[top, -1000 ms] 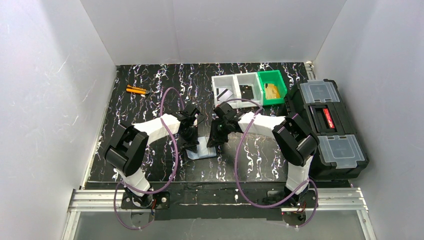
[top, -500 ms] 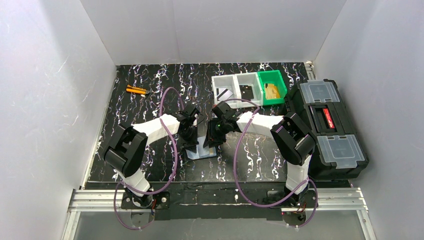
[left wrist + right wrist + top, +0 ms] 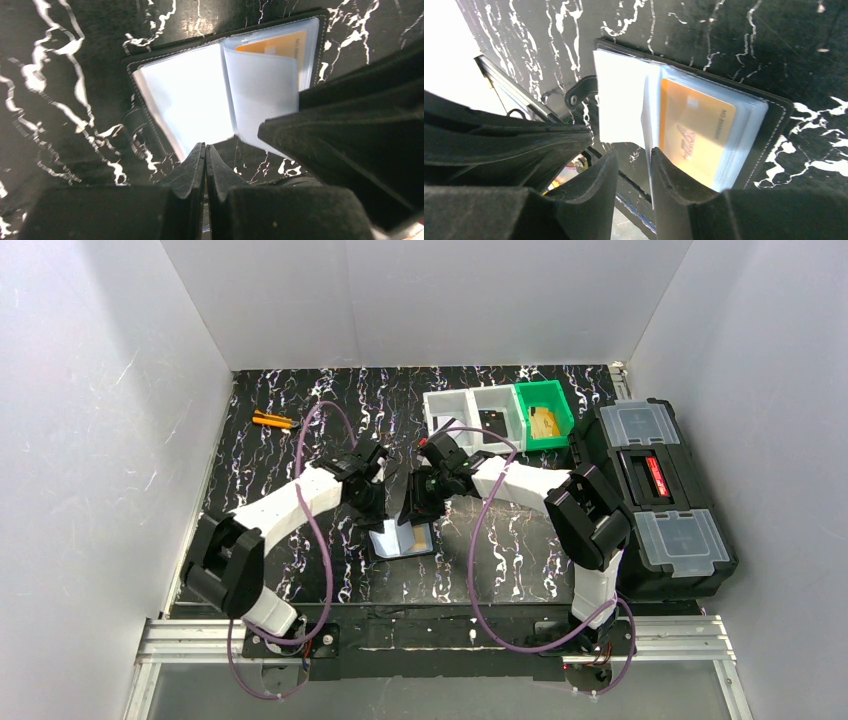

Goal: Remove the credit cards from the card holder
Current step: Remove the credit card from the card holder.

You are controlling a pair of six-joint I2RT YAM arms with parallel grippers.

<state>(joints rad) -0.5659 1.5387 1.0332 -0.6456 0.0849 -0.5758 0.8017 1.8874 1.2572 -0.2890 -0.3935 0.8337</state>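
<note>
White walls (image 3: pixel 420 300) are enclosing a black marbled table (image 3: pixel 290 455), the card holder (image 3: pixel 402 540) lying open near its front edge. From the left wrist, the left gripper (image 3: pixel 205 151) is pressing its fingers together beside the holder; from the right wrist, the right gripper (image 3: pixel 633 156) is standing narrowly parted beside a sleeved orange credit card (image 3: pixel 694 130).

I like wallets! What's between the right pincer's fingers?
The edge of a clear page of the holder sits inside the right pincer, shown in the right wrist view.

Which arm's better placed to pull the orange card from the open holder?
Right. The right gripper is open at the card holder half showing the orange card; the left gripper is shut, by the blank sleeve.
</note>
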